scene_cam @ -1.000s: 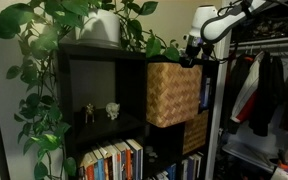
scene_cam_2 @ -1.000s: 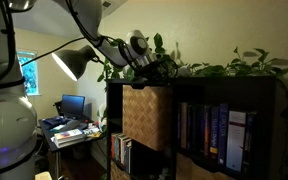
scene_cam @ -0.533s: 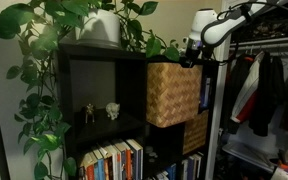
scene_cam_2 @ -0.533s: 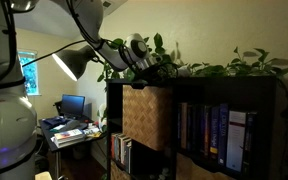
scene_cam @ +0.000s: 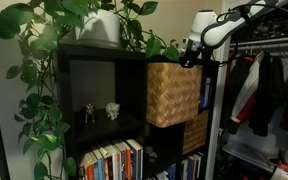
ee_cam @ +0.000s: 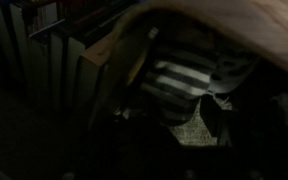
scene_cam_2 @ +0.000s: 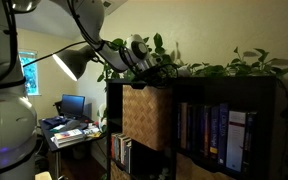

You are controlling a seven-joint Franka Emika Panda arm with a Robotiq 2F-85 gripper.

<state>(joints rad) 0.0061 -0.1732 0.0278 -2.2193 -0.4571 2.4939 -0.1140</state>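
Dim room with a dark bookshelf (scene_cam: 60,100): leafy vines (scene_cam: 39,70) trail down its left edge. Two small figurines (scene_cam: 112,110) stand in the upper left cubby. Right of them a woven basket (scene_cam: 172,93) fills the upper middle cubby. The claw (scene_cam: 191,57) sits at the basket's top rim, near its right corner. I cannot tell whether it is clenched or released.

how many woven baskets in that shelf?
2. One woven basket up top, just below the gripper; a second basket lower and to the right of it. Others may be hidden.

Basket (scene_cam: 172,93) — woven wicker, rough weave; shelf (scene_cam: 99,50) — matt dark wood, smooth; pot (scene_cam: 102,28) smooth, glazed look
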